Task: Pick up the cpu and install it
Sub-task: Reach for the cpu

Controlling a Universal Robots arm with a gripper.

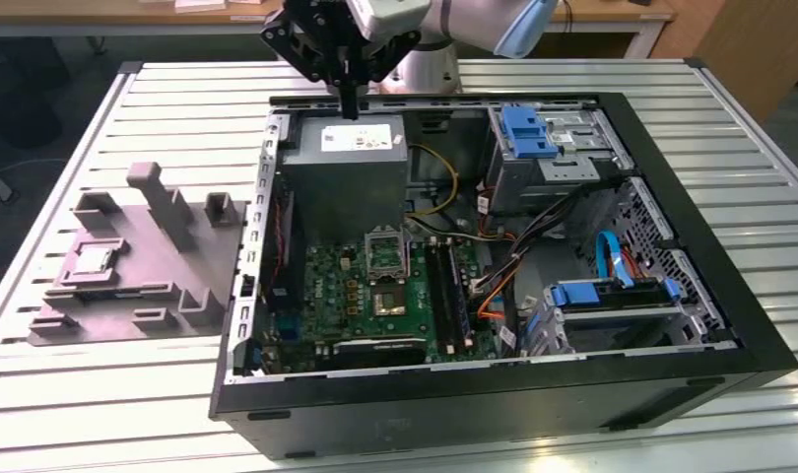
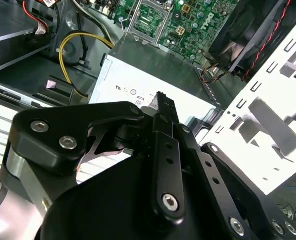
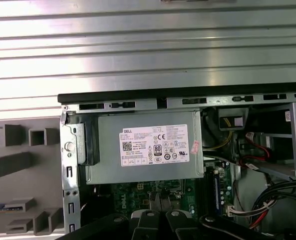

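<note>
While the gripper hung above the far end of the open computer case, its two black fingers were pressed together with nothing between them. The joined tips pointed down at the grey power supply, and whether they touched its top could not be told. In the second wrist view the gripper narrowed to a single slim tip over the power supply's labelled face, and in the first wrist view the same closed tips showed in front of the green motherboard. The cpu lay flat in a recess of the grey moulded tray. That tray sat on the slatted metal table, to the exterior view's left of the case and well apart from the gripper. Inside the case, the motherboard lay just beside the power supply, and the rectangular metal socket frame sat on it near the power supply's edge. A yellow cable curved out beside the power supply, toward the exterior view's right. Blue drive brackets stood further to that side, at the far wall of the case.
</note>
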